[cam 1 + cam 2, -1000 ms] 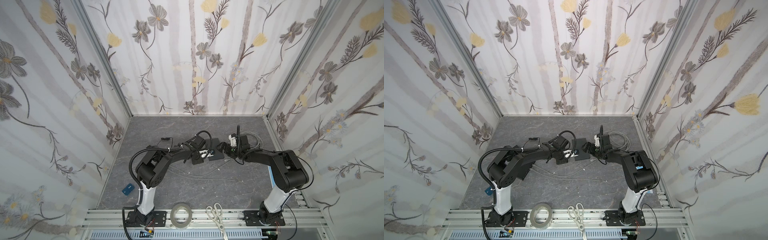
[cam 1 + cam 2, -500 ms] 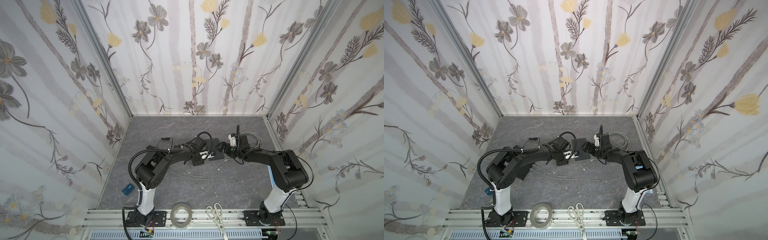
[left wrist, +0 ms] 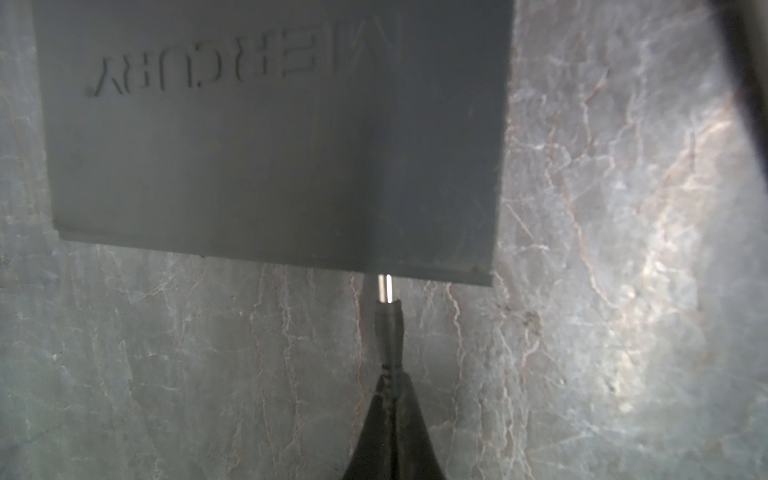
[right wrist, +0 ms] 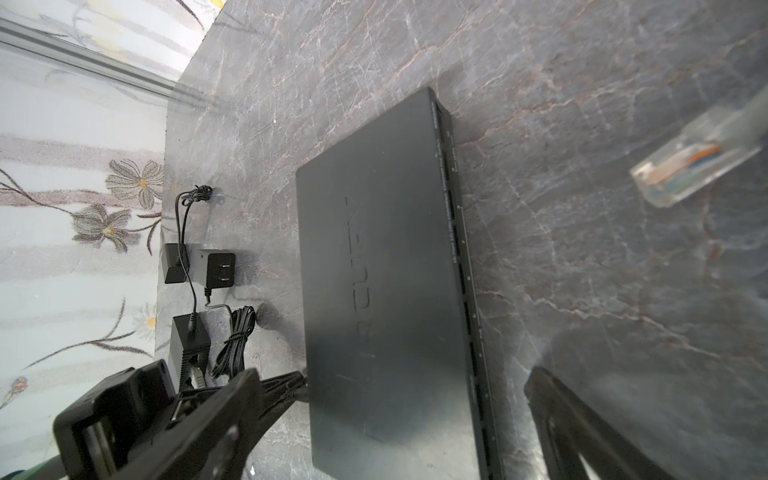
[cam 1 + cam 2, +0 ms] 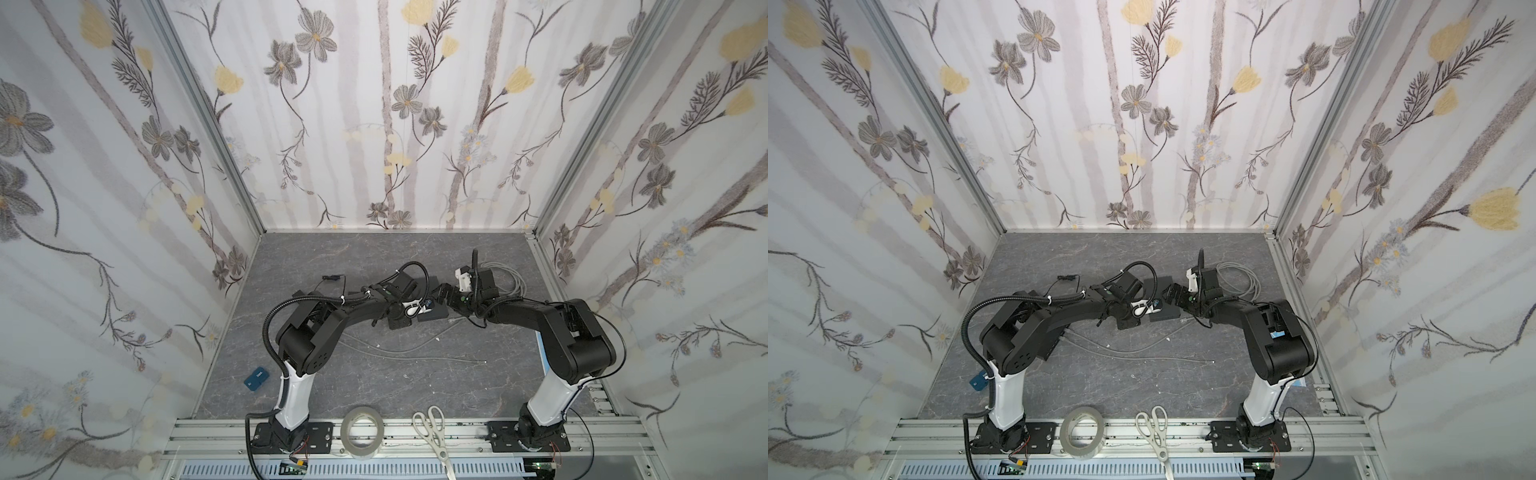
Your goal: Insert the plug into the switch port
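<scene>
Plug [image 3: 388, 328], a black barrel type with a bright metal tip, sits at the edge of the switch [image 3: 270, 145], near one corner. The tip meets the casing but part of the metal sleeve shows, so I judge it partly in, not seated. The port itself is hidden.

Front rail [image 5: 469, 430]: tape [image 5: 362, 451] and scissors [image 5: 436, 438], away from the work. Further in, a loose cable [image 5: 415, 356] lies on the tabletop [image 5: 374, 386], running close by the left arm.

Mid tabletop: the left fingers [image 3: 374, 440] are closed tight on the plug's rear collar, behind the tip. The switch lies flat, lettered face up. The right fingers [image 4: 561, 424] stand wide apart and hold nothing, near the switch's port side. Whether they touch the casing cannot be told. A clear connector [image 4: 698, 162] lies off that side, apart from the switch.

Beyond the switch: adapter [image 4: 208, 268], bundled cord [image 4: 235, 343] and a coiled cable [image 5: 515, 278].

Risks, as judged:
- The grip is on the flexible collar, so a push may bend the plug off line and jam the tip at the port mouth.
- Nothing visibly restrains the switch. A firm push could slide it across the smooth tabletop rather than seat the plug.
- On release, cord tension could draw a half-seated plug back out.
</scene>
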`<state>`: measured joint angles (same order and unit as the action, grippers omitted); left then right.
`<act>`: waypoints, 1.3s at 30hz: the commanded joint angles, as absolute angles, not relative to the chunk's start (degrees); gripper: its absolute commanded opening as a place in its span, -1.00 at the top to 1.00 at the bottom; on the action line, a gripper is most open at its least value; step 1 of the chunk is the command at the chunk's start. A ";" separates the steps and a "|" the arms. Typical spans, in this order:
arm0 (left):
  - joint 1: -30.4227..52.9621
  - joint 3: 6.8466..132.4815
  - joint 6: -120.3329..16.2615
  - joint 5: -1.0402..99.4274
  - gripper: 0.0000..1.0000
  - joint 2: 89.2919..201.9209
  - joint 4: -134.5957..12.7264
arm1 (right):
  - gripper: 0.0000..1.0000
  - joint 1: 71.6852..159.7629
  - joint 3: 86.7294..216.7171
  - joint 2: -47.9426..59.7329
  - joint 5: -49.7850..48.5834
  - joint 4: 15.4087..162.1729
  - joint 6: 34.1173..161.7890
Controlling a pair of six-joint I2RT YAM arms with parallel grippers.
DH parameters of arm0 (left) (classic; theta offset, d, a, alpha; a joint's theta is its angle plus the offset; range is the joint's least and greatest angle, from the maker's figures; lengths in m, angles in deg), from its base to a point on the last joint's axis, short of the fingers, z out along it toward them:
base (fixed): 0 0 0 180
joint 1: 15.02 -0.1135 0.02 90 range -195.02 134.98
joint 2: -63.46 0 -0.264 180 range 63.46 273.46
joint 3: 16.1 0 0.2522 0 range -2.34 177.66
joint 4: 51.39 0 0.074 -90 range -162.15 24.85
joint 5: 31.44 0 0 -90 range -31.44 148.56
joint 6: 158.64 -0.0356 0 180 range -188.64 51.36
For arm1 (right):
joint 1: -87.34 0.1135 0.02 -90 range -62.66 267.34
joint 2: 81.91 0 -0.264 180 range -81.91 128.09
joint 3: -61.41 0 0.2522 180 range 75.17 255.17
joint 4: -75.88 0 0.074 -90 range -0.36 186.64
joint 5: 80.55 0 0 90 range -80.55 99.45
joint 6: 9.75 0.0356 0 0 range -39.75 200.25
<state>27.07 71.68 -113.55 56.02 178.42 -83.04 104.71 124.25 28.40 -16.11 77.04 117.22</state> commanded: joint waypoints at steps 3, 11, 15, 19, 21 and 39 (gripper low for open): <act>27.15 71.92 -113.48 56.81 1.00 179.55 -87.04 | -0.99 104.83 124.78 28.66 -17.00 76.68 116.75; 27.61 72.58 -113.29 55.87 1.00 179.79 -87.65 | -0.99 105.09 124.65 28.77 -18.64 75.67 116.33; 27.96 73.16 -112.93 54.88 1.00 180.08 -88.39 | -0.99 105.52 124.51 28.62 -19.35 75.14 115.94; 28.14 73.64 -113.01 54.46 1.00 180.53 -88.92 | -0.99 105.53 124.50 28.95 -20.35 74.61 115.94; 28.21 73.99 -112.86 54.02 1.00 180.75 -89.16 | -0.99 105.62 124.42 29.10 -20.98 74.22 116.02; 28.45 76.15 -112.81 52.53 1.00 182.91 -90.00 | -0.99 104.18 123.30 32.49 -33.91 65.90 118.17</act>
<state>27.81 76.53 -112.43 55.73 181.37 -88.16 104.12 123.79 31.78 -23.34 70.46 116.81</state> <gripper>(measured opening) 0.047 0.994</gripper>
